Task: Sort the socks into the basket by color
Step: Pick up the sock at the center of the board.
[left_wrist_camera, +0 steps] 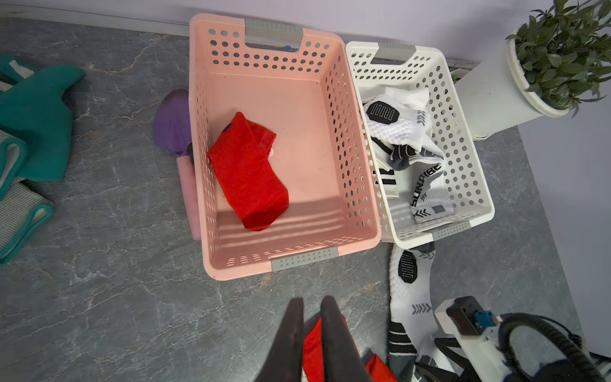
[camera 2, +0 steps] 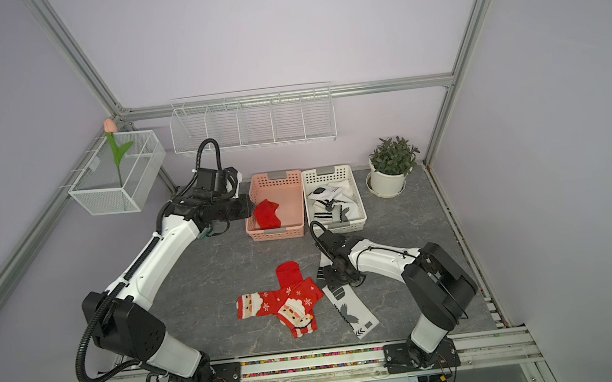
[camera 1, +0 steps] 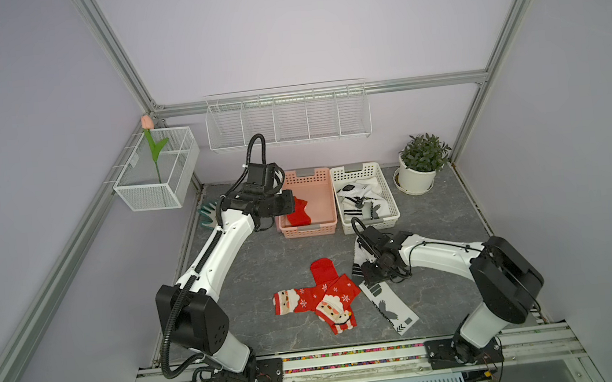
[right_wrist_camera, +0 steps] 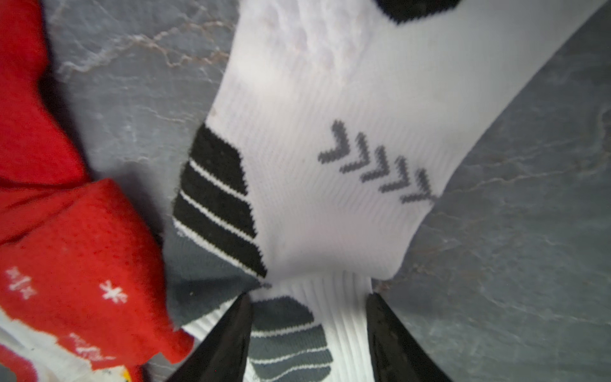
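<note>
Two black fingers of the right gripper stand apart in the right wrist view, one on each side of a white striped sock that lies flat on the table. The jaws are released and do not pinch the fabric yet. A red snowflake sock lies just beside it. The step in hand seems to be the pick of this white sock. The next move probably calls for closing on the ribbed part, then lifting it toward the white basket.

In the left wrist view, the left gripper hangs high near the baskets. Its jaws are almost clenched, with nothing visible between them. The pink basket holds one red sock. The white basket, touching it, holds several white socks. Teal gloves and a purple trowel lie beside the pink basket.

In both top views, overlapping red Santa socks and a white bird-print sock lie on the table, so the sorting looks roughly half done. The tabletop is dark grey with a marble pattern. Pale lilac walls and an aluminium frame enclose it. A wire rack and a mesh basket hang at the back, and a potted plant stands in the corner.
</note>
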Tool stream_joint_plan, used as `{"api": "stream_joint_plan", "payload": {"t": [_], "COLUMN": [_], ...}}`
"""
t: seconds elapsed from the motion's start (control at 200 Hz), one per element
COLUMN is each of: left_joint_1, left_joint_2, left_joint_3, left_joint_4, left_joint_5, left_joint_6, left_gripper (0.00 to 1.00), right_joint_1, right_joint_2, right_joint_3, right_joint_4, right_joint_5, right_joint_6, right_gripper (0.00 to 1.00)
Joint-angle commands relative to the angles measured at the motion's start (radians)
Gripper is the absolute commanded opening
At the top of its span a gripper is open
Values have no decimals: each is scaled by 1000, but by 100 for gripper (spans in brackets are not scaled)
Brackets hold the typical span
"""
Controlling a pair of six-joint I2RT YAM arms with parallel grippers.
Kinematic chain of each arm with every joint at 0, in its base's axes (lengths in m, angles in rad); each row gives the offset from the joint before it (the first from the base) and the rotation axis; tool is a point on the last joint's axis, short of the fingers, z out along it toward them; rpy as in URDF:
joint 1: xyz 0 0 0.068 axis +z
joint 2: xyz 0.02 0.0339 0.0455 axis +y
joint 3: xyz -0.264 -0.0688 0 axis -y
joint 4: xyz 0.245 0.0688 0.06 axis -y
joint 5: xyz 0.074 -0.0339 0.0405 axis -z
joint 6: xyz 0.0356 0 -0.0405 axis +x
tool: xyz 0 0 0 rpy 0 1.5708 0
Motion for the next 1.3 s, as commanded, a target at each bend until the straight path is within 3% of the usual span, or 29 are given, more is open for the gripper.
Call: {"api": "stream_joint_plan", "payload": {"t": [0.0,0.2,0.4,0.84,1.295], "left_joint_1": [5,5,6,6,6], "left_joint_2": [-17,-18,-17,-15,-17], "left_joint_3": [-8,-9,-10,-10,-10], "left_joint_4": [-3,-3,-3,-3,-3], "left_joint_5": [-5,-9,-10,-11,-13], "left_joint_6": [-5,-3,-4,-2,-2], "left_gripper": [16,16,16,16,16], "right_joint_1": [-6,-8,-8,-12,-20], "right_joint_2": [31,65,79,59,12], "right_joint_3": [-2,-1,-10,20,56], "right_joint_4": [-1,0,13,-50,-107], "right_joint_5": [-18,-26,-40,-3,17], "right_joint_6": [-7,-9,-10,-77,-136], "right_gripper": [58,56,41,24,22]}}
